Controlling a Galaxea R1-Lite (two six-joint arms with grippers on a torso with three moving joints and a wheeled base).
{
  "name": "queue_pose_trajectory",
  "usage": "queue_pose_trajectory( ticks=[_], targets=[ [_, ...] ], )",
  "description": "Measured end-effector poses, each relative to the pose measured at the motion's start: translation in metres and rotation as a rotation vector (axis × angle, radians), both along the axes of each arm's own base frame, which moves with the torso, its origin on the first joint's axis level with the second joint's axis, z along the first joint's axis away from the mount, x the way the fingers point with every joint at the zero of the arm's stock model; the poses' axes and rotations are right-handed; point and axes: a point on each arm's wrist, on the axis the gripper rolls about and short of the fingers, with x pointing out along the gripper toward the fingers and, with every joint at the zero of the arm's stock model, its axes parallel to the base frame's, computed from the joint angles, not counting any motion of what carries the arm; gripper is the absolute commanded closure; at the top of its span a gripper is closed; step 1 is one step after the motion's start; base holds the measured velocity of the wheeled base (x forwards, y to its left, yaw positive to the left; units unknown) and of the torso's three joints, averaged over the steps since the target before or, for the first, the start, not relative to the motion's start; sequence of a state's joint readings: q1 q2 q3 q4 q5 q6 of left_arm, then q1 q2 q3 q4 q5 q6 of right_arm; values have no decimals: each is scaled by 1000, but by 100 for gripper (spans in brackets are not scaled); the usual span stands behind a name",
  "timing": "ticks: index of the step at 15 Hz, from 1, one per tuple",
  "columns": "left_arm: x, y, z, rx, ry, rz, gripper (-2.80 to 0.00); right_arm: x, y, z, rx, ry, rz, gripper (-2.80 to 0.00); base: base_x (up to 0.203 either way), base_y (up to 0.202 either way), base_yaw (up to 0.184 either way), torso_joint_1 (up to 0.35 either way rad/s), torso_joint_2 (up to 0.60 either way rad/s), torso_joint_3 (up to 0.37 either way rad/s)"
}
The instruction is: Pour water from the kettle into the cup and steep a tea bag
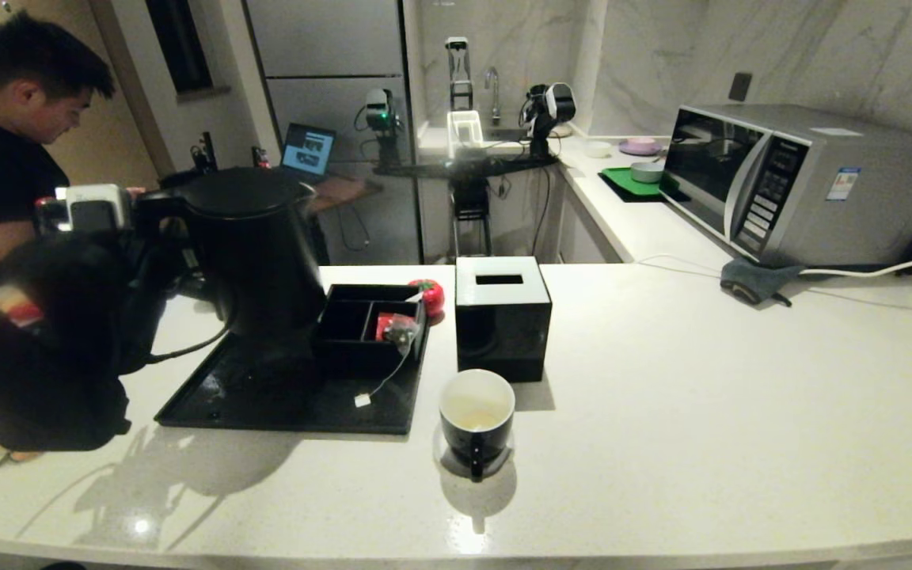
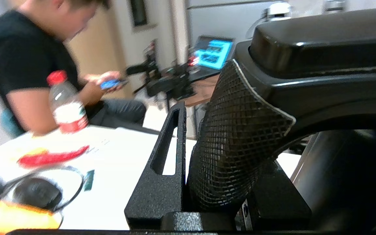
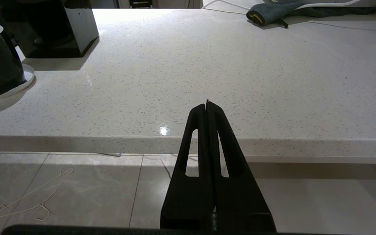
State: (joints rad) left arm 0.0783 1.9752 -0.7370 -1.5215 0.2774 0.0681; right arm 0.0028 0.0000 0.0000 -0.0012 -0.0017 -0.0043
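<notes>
Left gripper (image 2: 188,156) clamped on the kettle (image 1: 254,249) handle, above the black tray (image 1: 210,400).
Right wrist view alone shows the right gripper (image 3: 207,104), fingers together, off the worktop's (image 1: 701,396) front edge; the cup (image 1: 476,416) stands near that edge.

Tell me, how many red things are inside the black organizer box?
1: a red packet lies in the right compartment of the organizer box, under the tea bag. More may be hidden beneath. A red round object stands outside, behind the box.
</notes>
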Motion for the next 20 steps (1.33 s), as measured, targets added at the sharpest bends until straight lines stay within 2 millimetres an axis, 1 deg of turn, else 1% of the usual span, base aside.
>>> queue_pose_trajectory(
  ticks=[5, 8, 12, 14, 17, 20],
  targets=[
    [2, 33, -18, -65, 29, 90, 0, 0, 0, 0, 0, 0, 0, 0, 0, 0, 0, 0, 0, 0],
    [6, 44, -30, -95, 48, 111, 0, 0, 0, 0, 0, 0, 0, 0, 0, 0, 0, 0, 0, 0],
    [11, 45, -50, -120, 101, 107, 0, 0, 0, 0, 0, 0, 0, 0, 0, 0, 0, 0, 0, 0],
    [12, 41, -57, -133, 115, 95, 0, 0, 0, 0, 0, 0, 0, 0, 0, 0, 0, 0, 0, 0],
    [8, 34, -70, -150, 172, 80, 0, 0, 0, 0, 0, 0, 0, 0, 0, 0, 0, 0, 0, 0],
    [7, 32, -76, -162, 186, 73, 0, 0, 0, 0, 0, 0, 0, 0, 0, 0, 0, 0, 0, 0]
  ],
)
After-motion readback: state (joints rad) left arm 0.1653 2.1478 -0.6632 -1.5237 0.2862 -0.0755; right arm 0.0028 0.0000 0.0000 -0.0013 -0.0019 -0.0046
